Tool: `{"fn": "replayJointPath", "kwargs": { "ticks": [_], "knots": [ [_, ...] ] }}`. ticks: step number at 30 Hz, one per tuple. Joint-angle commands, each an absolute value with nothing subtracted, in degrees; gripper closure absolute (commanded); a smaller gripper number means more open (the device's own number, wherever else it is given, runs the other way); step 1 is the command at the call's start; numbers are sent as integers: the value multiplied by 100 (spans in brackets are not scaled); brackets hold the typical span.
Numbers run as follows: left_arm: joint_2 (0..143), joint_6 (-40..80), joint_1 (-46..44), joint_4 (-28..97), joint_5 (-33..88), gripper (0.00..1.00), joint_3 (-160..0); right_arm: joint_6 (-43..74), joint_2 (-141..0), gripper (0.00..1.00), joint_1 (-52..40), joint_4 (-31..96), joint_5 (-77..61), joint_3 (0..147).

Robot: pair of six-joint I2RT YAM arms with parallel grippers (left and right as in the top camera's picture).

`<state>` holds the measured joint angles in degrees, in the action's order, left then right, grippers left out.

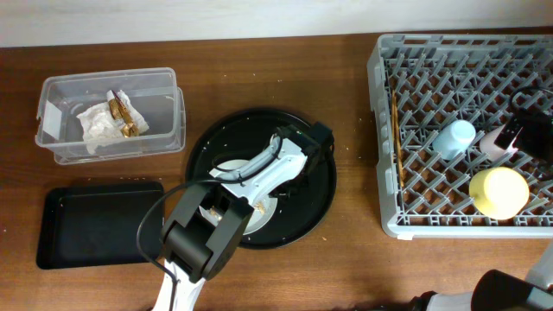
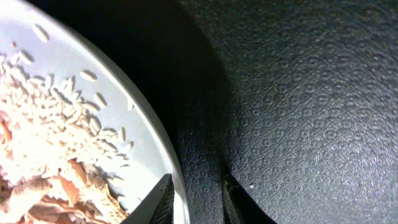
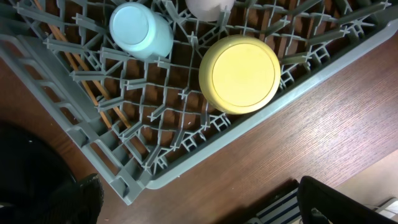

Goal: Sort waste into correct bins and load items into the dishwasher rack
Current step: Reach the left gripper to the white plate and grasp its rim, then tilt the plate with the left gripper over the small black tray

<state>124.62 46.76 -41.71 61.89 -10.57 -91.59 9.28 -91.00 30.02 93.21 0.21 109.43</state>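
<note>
Though done filling rack (image 1: 432,226) but for plate (image 2: 134,115), must still bin rice (image 2: 43,124); left fingers (image 2: 158,202) around rim, hold unclear; right fingers (image 3: 339,199) spread.

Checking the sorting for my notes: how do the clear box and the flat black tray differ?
The clear box is see-through with tall walls; the flat black tray is opaque and shallow. The clear box holds crumpled wrappers; the flat black tray shows nothing in it. Both are rectangular and similar in footprint.
</note>
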Motion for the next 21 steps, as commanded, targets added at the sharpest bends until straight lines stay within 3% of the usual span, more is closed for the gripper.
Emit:
{"fn": "replayJointPath", "kwargs": {
  "ticks": [1, 3, 5, 21],
  "knots": [
    [12564, 4711, -4150, 6353, -1192, 80, -9065, 996, -9124, 2, 3041, 9319, 71, 10916],
    [12564, 4711, -4165, 6545, -1380, 85, -9168, 996, -9124, 2, 3041, 9321, 71, 10916],
    [12564, 4709, -4163, 6587, -1380, 98, -9183, 996, -9124, 2, 3041, 9319, 71, 10916],
    [12560, 4978, -4093, 8871, -1957, 98, -10779, 996, -9124, 2, 3041, 9319, 69, 10916]
  ]
}}
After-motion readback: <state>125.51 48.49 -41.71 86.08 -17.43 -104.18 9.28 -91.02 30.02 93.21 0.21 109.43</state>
